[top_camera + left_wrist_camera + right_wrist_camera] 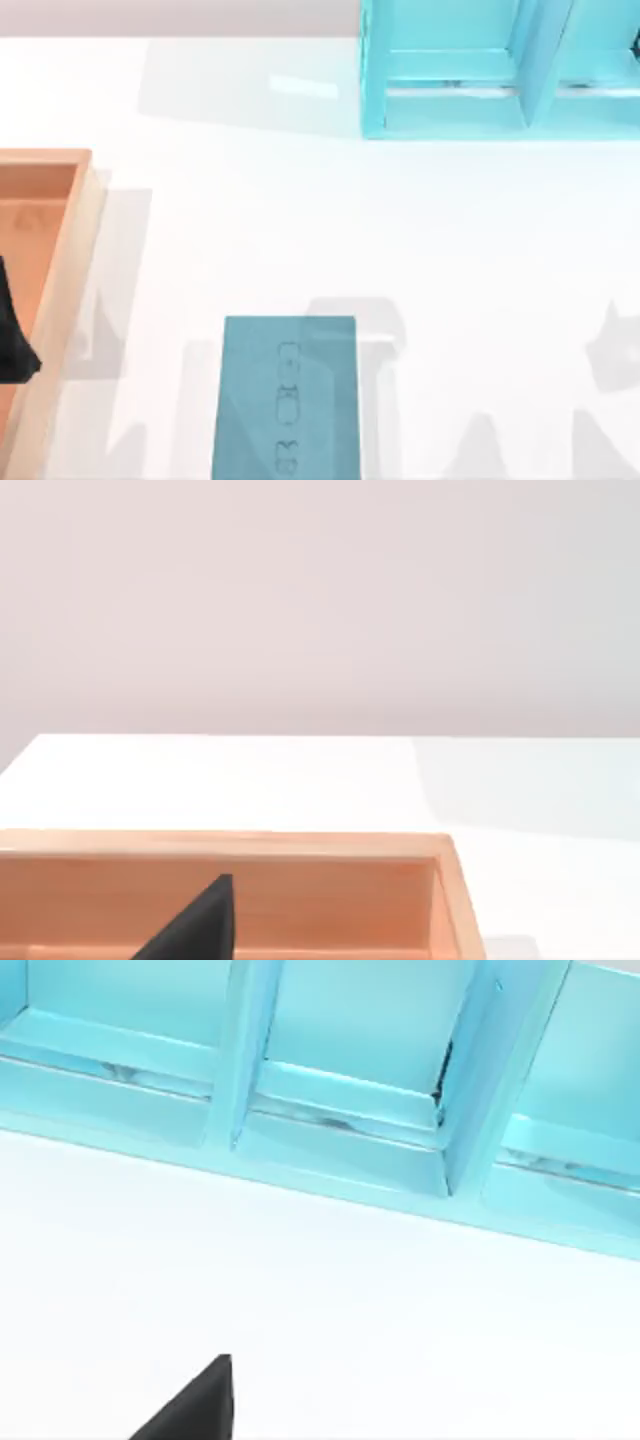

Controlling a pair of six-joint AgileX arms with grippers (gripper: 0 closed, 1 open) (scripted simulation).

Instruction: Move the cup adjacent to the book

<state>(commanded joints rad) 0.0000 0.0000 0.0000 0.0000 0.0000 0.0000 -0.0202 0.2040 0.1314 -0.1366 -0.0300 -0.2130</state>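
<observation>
One white table [300, 230], pale wall [320, 600] behind.

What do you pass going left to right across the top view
Left pincer over the wooden tray → book → cyan shelf unit.

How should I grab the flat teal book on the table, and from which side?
Probably from straight above, pinching the book by its two long edges, across its short width. It lies flat on the table, so only its thin edges offer a hold.
</observation>
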